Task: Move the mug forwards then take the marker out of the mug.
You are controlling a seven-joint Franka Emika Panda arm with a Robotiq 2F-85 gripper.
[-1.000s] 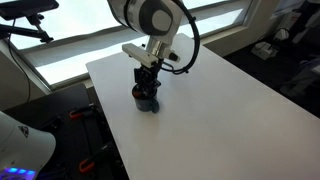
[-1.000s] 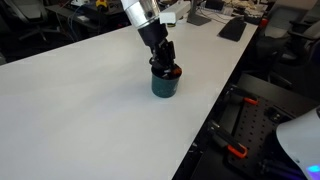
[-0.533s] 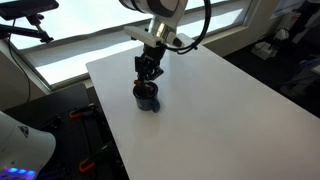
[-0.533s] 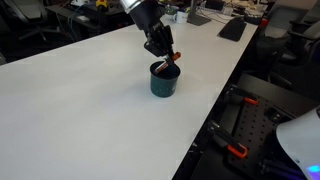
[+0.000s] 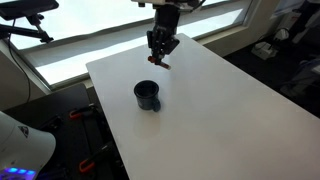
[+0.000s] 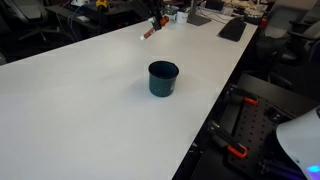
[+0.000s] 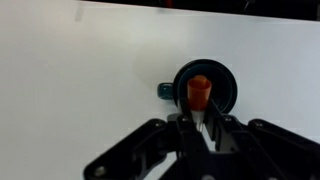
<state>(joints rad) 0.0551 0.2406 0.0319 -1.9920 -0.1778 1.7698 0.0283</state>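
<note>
The gripper (image 5: 160, 47) hung high over the white table (image 5: 222, 112), its two fingers closed against the upper part of the marker (image 5: 163, 60) and pinching it between them. In the wrist view the dark fingers (image 7: 190, 128) came in from the bottom edge and met around the marker (image 7: 199, 90). The marker showed there almost end-on, as a short red-orange stub with its rounded end facing toward the camera. Its long axis therefore ran nearly along the line of sight, down toward the tabletop. In an exterior view the marker (image 6: 149, 31) appeared as a thin red stick on a slant, its upper end near the top edge of the picture where the gripper was mostly cut off. Its lower end pointed down and to the left, so the long axis was leaning rather than plumb. The marker touched nothing but the fingers and was wholly clear of the mug (image 5: 147, 96). The mug stood upright on the table well below the gripper, with its mouth facing up. In the wrist view the mug (image 7: 227, 88) lay directly behind the marker's end, its dark round rim ringing the red stub. Its loop handle (image 7: 163, 90) stuck out to the left of the picture. In both exterior views the mug (image 6: 163, 80) stood alone on the bare white surface, away from the table's edges.
</note>
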